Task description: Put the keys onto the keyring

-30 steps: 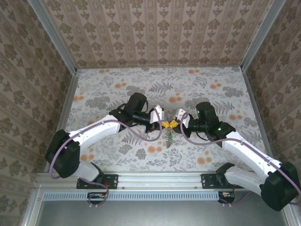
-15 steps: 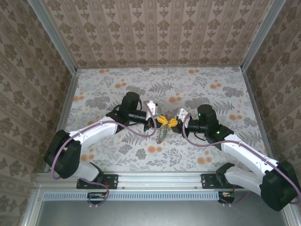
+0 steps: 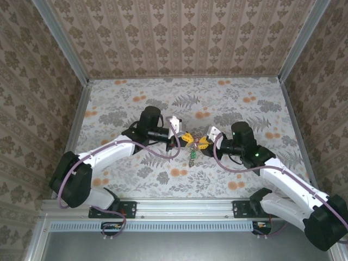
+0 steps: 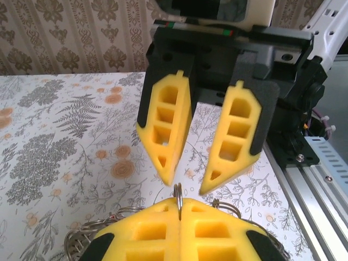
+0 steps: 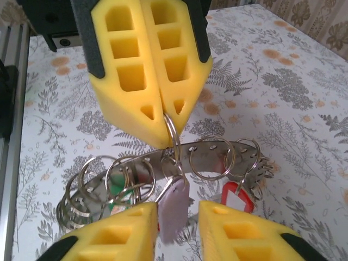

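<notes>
While your left jaws pinch a small ring (image 5: pixel 172 129), the keyring (image 5: pixel 202 147) hangs from it over the desk (image 5: pixel 261 92), and your right jaws are open around a pale tag (image 5: pixel 173 209).

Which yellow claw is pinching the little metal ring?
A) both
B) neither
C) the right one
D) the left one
D: the left gripper has its fingers pressed together on the small metal ring, while the right gripper has its fingers standing apart.
</notes>
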`<act>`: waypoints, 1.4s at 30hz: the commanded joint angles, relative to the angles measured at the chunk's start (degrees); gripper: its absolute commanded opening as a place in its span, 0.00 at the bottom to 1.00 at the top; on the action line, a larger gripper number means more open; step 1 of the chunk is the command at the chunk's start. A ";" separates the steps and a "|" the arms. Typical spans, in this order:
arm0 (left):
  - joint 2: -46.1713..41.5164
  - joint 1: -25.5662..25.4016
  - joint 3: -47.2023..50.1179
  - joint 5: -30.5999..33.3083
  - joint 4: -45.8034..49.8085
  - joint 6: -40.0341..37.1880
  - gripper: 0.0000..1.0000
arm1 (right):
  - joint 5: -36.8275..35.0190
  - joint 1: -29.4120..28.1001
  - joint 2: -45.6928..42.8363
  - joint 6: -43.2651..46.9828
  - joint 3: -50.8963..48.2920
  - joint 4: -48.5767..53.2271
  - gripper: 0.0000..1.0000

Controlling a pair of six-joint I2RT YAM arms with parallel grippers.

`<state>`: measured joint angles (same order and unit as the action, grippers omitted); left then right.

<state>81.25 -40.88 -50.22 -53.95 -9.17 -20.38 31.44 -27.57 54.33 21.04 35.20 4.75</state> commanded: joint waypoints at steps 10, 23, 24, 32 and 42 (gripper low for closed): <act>-2.02 -0.38 -1.73 -0.97 2.57 -3.06 0.00 | 2.98 -0.01 -0.26 1.75 4.57 0.90 0.25; -1.99 -0.86 -2.17 -1.12 2.97 -3.17 0.00 | 6.81 -0.12 4.05 3.14 7.15 1.67 0.25; -2.04 -0.95 -2.28 -1.12 3.01 -3.21 0.00 | 6.96 -0.11 4.35 3.47 7.46 2.19 0.25; -2.06 -1.27 -2.87 -1.03 4.16 -3.87 0.00 | 6.36 -0.20 6.39 5.22 8.39 4.12 0.25; -1.97 -1.55 -3.18 -1.00 4.89 -4.35 0.00 | 6.50 -0.20 6.91 5.36 8.26 3.76 0.19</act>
<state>80.93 -41.98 -50.81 -53.34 -5.06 -23.07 36.53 -27.64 61.14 25.63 41.76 8.47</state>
